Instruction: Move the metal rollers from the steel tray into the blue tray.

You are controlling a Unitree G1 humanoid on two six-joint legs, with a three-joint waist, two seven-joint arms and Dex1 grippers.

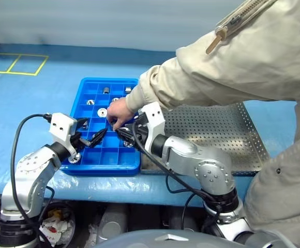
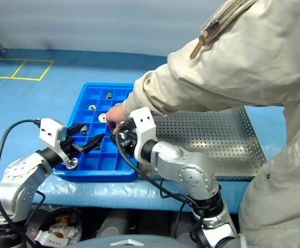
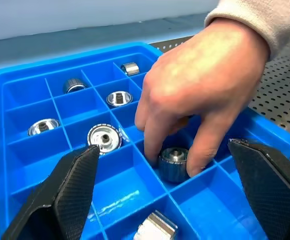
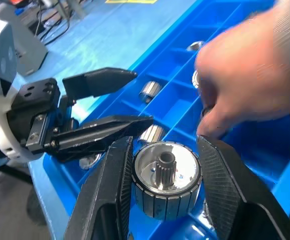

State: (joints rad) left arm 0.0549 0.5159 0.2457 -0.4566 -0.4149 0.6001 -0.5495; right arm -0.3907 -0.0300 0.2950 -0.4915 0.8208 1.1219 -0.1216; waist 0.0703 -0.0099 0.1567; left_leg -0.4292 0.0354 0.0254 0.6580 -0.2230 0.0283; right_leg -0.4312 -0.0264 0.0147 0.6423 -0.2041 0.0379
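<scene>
Metal rollers point(image 3: 105, 138) in the blue tray point(image 1: 90, 159), one clamped by the right gripper point(image 4: 166, 186).

Its jaws grip a ribbed roller point(image 4: 166, 186) over the tray; the left gripper point(image 3: 175, 192) stands wide apart, empty. A person's hand point(image 3: 200, 95) fingers another roller point(image 3: 174, 161), hiding neighbouring compartments. The sleeve covers part of the steel tray point(image 1: 217, 129).

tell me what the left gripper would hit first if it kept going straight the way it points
Most likely the person's hand, which is pinching a metal roller in the blue tray right between the open left gripper's fingers. Depth is unclear, so the roller might come first.
</scene>
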